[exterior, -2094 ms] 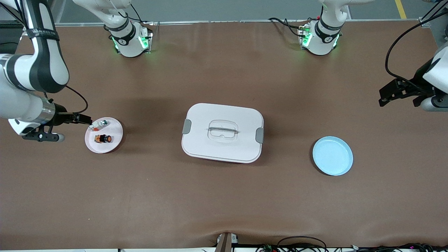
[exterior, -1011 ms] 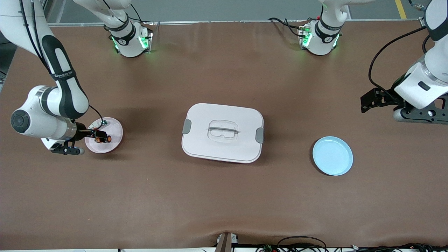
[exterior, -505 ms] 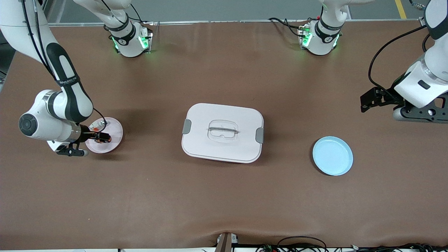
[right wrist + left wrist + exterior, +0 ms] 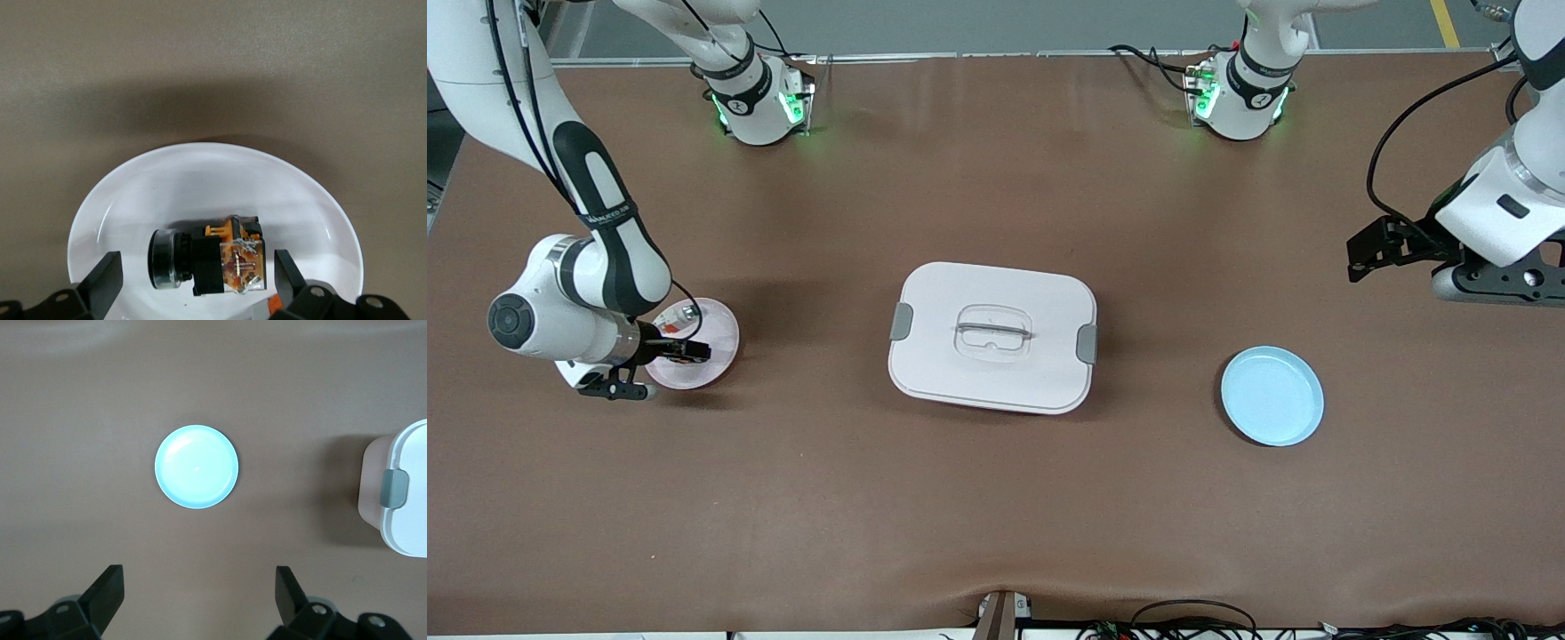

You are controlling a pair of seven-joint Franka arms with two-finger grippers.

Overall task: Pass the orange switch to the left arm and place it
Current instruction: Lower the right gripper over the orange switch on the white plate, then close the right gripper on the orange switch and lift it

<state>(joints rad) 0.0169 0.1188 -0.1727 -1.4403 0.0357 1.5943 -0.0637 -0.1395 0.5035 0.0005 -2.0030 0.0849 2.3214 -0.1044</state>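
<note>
The orange switch [image 4: 207,260] lies on its side on a pink plate [image 4: 719,342] toward the right arm's end of the table. In the right wrist view it is a black body with a silver ring and orange parts. My right gripper [image 4: 682,349] is low over the plate and open, one finger on each side of the switch [image 4: 193,283], with gaps showing between them. The white box [image 4: 992,336] sits mid-table with its lid on. My left gripper [image 4: 1362,253] hangs open and empty [image 4: 198,583] above bare table near the left arm's end.
A pale blue plate [image 4: 1272,396] lies between the box and the left arm's end of the table, a little nearer the camera; it shows in the left wrist view [image 4: 197,467] beside the box's latch [image 4: 393,487]. A small silver part with a red tip [image 4: 685,313] shares the pink plate.
The right gripper has come in over the pink plate and now straddles the switch. The left arm has shifted only slightly, still high and open.
</note>
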